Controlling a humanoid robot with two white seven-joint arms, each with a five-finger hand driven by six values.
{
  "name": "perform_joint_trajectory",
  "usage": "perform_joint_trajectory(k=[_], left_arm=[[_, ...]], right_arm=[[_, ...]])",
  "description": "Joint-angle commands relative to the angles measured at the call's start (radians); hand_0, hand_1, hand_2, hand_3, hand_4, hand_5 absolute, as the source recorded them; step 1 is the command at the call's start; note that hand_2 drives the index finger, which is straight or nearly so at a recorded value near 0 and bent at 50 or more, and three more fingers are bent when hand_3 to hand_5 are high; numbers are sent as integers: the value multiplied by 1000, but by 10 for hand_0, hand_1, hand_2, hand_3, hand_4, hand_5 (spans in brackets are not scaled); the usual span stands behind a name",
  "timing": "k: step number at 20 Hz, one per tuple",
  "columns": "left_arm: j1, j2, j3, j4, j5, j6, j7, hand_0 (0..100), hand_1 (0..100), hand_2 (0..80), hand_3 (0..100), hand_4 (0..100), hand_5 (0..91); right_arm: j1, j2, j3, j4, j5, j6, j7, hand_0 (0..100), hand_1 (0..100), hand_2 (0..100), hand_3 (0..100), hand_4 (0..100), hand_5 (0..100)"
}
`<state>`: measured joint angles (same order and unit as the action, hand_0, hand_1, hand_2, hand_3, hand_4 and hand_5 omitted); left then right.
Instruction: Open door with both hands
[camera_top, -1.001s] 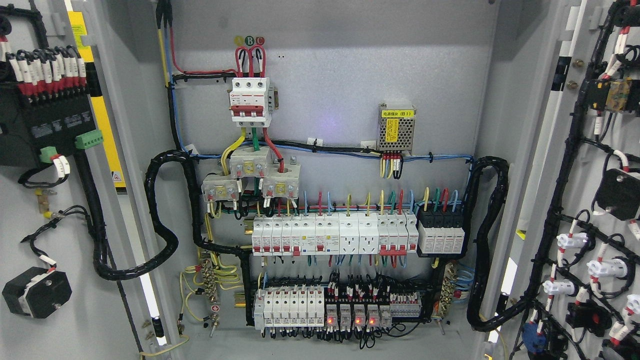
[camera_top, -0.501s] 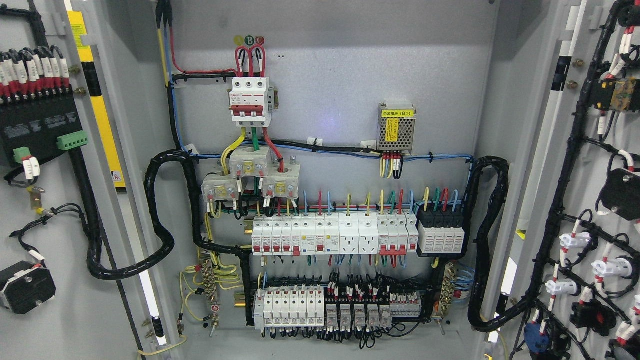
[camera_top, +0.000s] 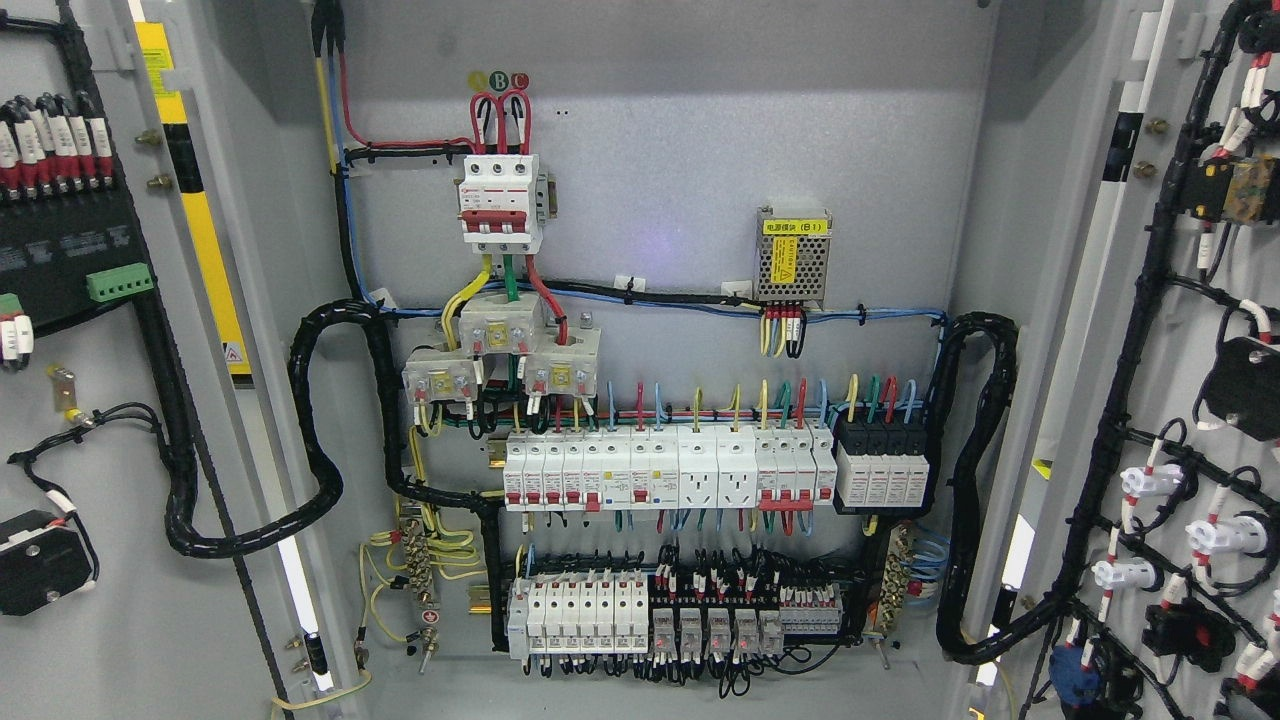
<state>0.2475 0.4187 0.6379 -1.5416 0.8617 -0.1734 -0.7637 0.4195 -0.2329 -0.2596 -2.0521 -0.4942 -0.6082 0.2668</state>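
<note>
— Two doors, both swung wide. The left door (camera_top: 100, 420) fills the left edge, its inner face toward us, with a black module (camera_top: 60, 250) near the top, a green connector (camera_top: 120, 283) on it, and a black corrugated conduit (camera_top: 250, 525) looping from it into the cabinet.

— And the middle?

— The cabinet back panel (camera_top: 660, 140) is fully in view. A three-pole breaker (camera_top: 500, 205) sits at the upper left with red, yellow and green wires under it. Right of that is a small metal power supply (camera_top: 793, 255) with a yellow label. Below runs a long row of white breakers (camera_top: 665, 470), ending in a black block (camera_top: 882, 460) at its right. The bottom rail (camera_top: 650, 615) carries more white units and small relays.

— The right side?

— A second black conduit (camera_top: 975, 480) curves out to the right door (camera_top: 1180, 400), which stands open at the right edge, its inside covered with black wiring and white-capped parts.

— The hands?

— Neither hand nor arm shows anywhere, but both hands are set open, though I cannot tell whether the fingers are gripping anything.
</note>
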Motion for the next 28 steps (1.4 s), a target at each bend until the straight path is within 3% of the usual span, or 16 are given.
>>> perform_joint_trajectory(k=[1,13,21,28], left_arm=[[-16,61,9,80,10,0,3,120,556,0,0,0,0],[-13,42,-6,23,8,-2,4,120,556,0,0,0,0],[7,5,-105,-124,-1,-2,7,120,556,0,0,0,0],[18,-73,-244,-244,-96,-6,15,120,556,0,0,0,0]], right_arm=[[-2,0,-9,7,0,-4,-1,0,500,40,0,0,0],[10,6,-75,6,0,-7,-1,0,500,40,0,0,0],[21,6,-105,4,-1,-10,-1,0,500,40,0,0,0],[24,-2,-83,-16,0,-11,-4,0,500,40,0,0,0]])
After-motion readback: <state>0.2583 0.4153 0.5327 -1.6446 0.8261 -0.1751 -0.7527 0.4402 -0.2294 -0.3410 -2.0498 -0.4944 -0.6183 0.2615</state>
